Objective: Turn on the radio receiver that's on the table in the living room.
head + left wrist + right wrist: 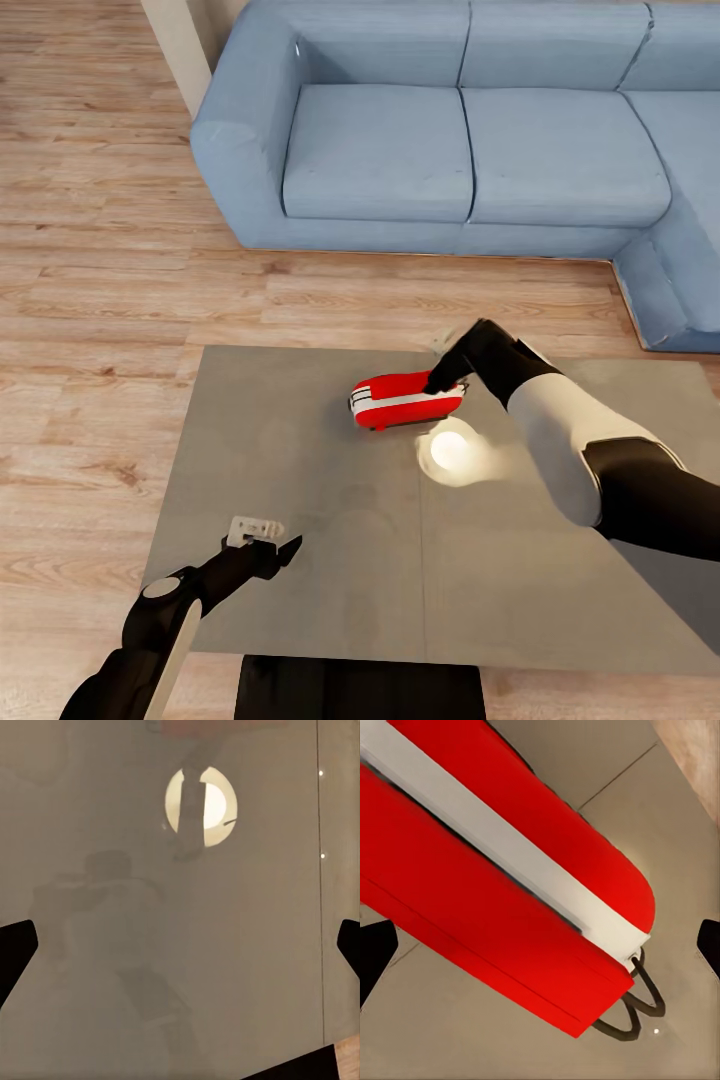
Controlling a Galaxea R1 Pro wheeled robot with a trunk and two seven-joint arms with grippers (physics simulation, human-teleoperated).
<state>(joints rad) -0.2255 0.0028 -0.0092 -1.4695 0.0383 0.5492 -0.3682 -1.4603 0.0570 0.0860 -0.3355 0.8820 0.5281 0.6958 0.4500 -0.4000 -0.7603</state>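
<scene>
While lying flat on grey table (pixel 300 480), red radio receiver (pixel 405 399), white band, right tool (pixel 434 383) spread above it.

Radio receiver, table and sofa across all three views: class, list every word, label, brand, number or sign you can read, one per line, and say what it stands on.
None: no readable text in any view.
The radio receiver shows plain red faces and a white band, no lettering or dial numbers.
The table bears just a lamp reflection.
The sofa is unmarked blue fabric.
</scene>
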